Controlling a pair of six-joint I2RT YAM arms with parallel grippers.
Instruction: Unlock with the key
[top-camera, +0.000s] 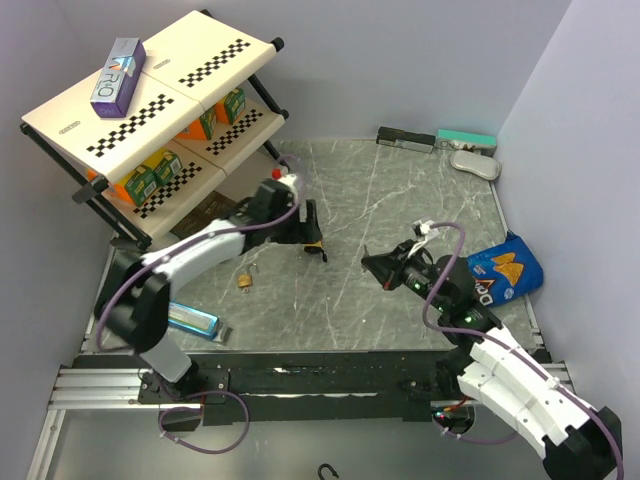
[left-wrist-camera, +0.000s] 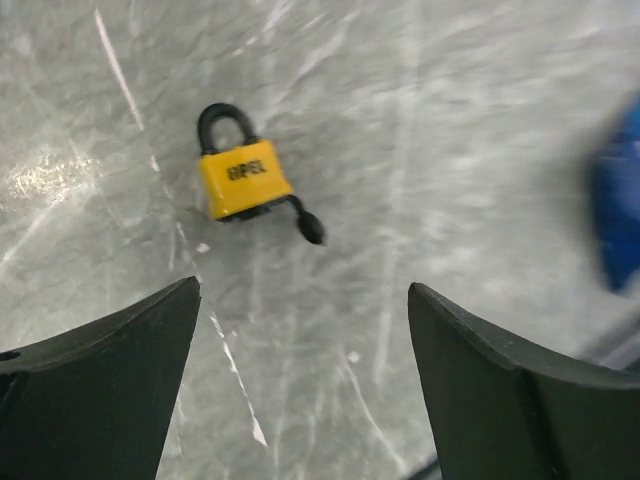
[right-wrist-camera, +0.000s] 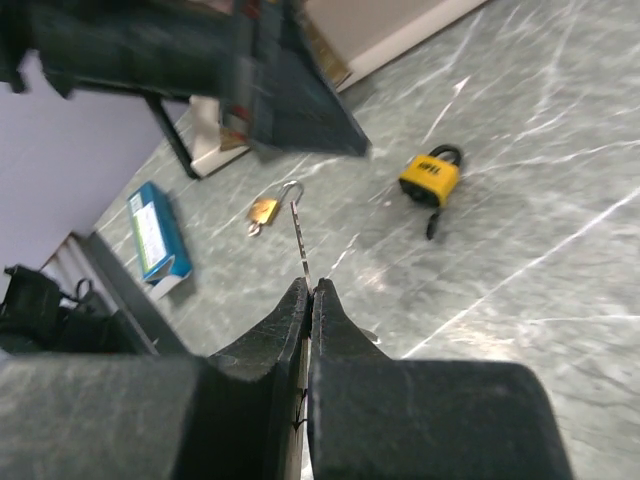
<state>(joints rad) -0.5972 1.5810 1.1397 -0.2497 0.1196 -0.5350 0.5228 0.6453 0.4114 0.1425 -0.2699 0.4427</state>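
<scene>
A yellow padlock (left-wrist-camera: 240, 177) with a black shackle lies flat on the grey marble table, and a small black piece (left-wrist-camera: 308, 226) sticks out from its underside. My left gripper (left-wrist-camera: 303, 285) hovers just above and in front of it, open and empty. In the top view the left gripper (top-camera: 315, 235) is over the padlock (top-camera: 315, 246). My right gripper (right-wrist-camera: 310, 285) is shut on a thin toothed key (right-wrist-camera: 299, 235) whose blade points out past the fingertips. It hangs right of the padlock (right-wrist-camera: 431, 177), apart from it.
A small brass padlock (top-camera: 245, 282) lies left of centre. A blue box (top-camera: 190, 318) sits near the left arm's base. A shelf rack (top-camera: 150, 100) with juice cartons fills the back left. A blue chip bag (top-camera: 505, 268) lies at the right, and small items (top-camera: 465, 140) at the back.
</scene>
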